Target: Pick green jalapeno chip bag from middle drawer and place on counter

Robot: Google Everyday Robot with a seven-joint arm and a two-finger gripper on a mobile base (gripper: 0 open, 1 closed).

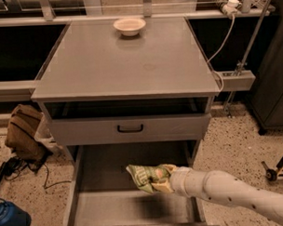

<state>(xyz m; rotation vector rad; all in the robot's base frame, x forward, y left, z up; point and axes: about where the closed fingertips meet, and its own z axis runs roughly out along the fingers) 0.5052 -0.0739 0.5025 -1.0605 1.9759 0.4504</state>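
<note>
The green jalapeno chip bag (143,176) is crinkled and hangs above the floor of the open middle drawer (107,210), casting a shadow on it. My gripper (163,180) reaches in from the lower right on a white arm and is shut on the bag's right end, its tips mostly hidden by the bag. The grey counter (121,64) is the cabinet's flat top, above and behind the gripper.
A white bowl (129,26) stands at the counter's far edge. A shut grey drawer front with a black handle (130,128) sits just above the open drawer. A brown bag (23,133) and a blue object (10,221) lie on the floor at left. A white cable (223,42) hangs at right.
</note>
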